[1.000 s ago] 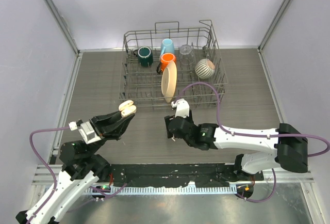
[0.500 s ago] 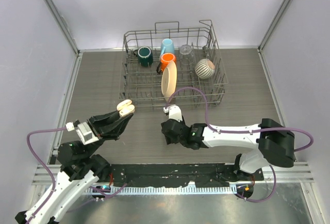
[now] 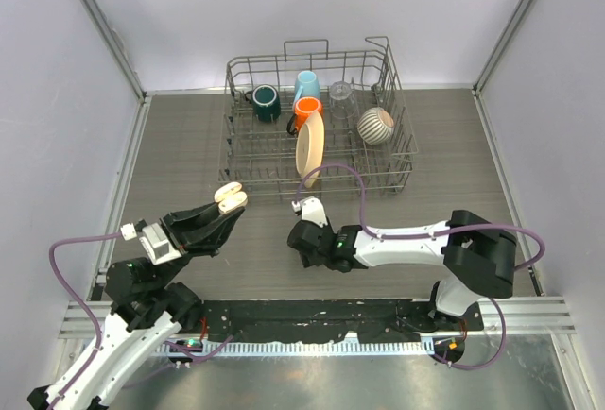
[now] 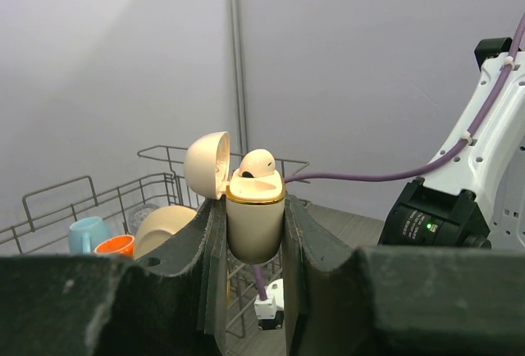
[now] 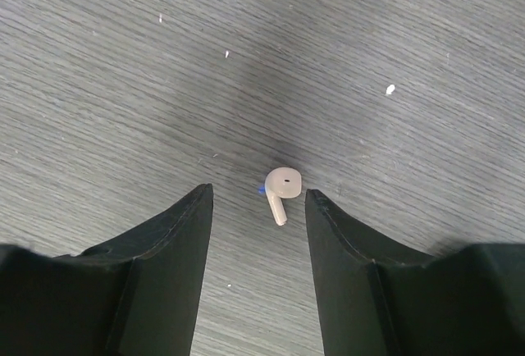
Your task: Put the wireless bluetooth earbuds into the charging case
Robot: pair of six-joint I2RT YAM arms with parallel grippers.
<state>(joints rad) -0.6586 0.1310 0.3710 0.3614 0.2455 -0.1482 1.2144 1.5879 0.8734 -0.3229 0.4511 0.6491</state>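
Observation:
My left gripper (image 4: pixel 252 202) is shut on the cream charging case (image 4: pixel 254 225) and holds it upright above the table. The case's lid (image 4: pixel 205 163) is flipped open, and one of the earbuds (image 4: pixel 258 163) sits in the case. In the top view the case (image 3: pixel 231 197) shows at the tip of the left gripper (image 3: pixel 223 210), left of centre. Another earbud (image 5: pixel 280 190) lies on the wood-grain table between the fingers of my right gripper (image 5: pixel 258 191), which is open and touches it on neither side. From above, the right gripper (image 3: pixel 301 240) hides this earbud.
A wire dish rack (image 3: pixel 378 190) stands at the back. It holds a dark green mug (image 3: pixel 266 101), a blue cup (image 3: pixel 305 84), an orange mug (image 3: pixel 306 110), a clear glass (image 3: pixel 341 98), a striped bowl (image 3: pixel 376 125) and a tan plate (image 3: pixel 309 148). Purple cables trail from both arms.
My right arm has moved left and toward the near edge, and its jaws have narrowed around the earbud on the table. The left arm has held still with the case.

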